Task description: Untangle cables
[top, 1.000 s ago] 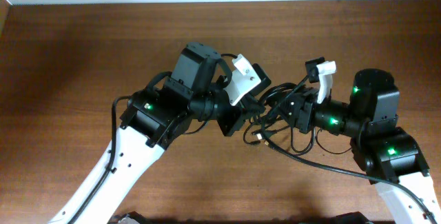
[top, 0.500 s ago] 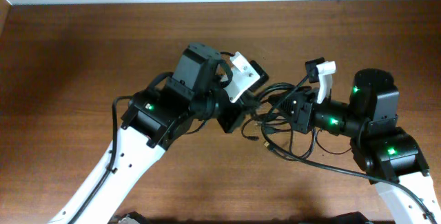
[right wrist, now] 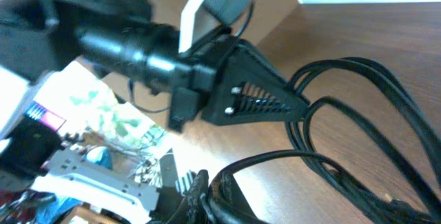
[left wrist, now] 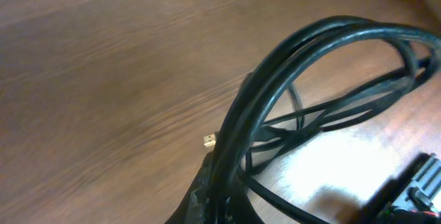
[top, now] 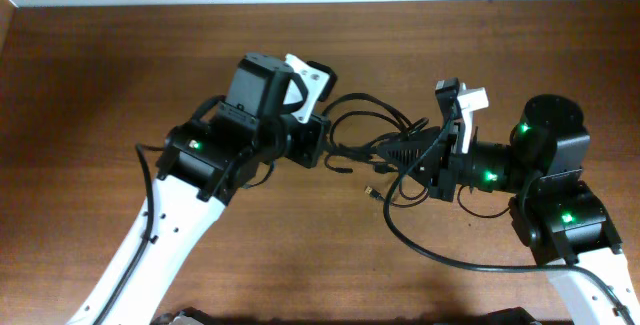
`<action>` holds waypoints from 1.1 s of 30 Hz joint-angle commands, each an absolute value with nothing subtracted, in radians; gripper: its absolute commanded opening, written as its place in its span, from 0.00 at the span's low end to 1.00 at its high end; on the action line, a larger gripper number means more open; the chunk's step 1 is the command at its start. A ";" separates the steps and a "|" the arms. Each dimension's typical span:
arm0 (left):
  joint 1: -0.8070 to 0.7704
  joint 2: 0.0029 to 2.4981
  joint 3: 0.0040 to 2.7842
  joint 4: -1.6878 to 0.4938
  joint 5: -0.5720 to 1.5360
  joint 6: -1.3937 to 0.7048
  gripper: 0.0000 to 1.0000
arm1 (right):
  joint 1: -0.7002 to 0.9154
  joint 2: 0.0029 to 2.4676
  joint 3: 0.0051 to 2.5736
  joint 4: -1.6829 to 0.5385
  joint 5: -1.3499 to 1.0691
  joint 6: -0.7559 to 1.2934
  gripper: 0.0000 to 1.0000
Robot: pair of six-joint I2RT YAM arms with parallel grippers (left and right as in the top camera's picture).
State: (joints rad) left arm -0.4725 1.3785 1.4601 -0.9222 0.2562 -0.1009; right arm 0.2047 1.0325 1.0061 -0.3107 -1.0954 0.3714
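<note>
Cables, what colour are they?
The cables are black all over; the left wrist view shows it best.

No text, label, brand, number or sign is legible in any view. The cables (left wrist: 265, 86) show no readable marking. A white item with coloured print (right wrist: 43, 117), at the lower left of the right wrist view, is too blurred to read.
</note>
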 commanded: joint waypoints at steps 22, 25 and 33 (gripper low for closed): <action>-0.170 1.379 1.459 -1.076 0.083 -0.131 0.00 | 0.201 1.028 1.029 -0.231 -1.205 0.410 0.04; -0.128 1.379 1.459 -1.080 0.082 -0.148 0.00 | 0.201 1.028 1.029 -0.231 -1.204 0.410 0.04; -0.019 1.379 1.459 -1.095 0.082 -0.198 0.00 | 0.201 1.028 1.029 -0.231 -1.204 0.409 0.04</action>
State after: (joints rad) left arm -0.0616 1.3785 1.4601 -1.0927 0.1032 -0.1665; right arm 0.2047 1.0332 1.0061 -0.2379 -1.1801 0.4156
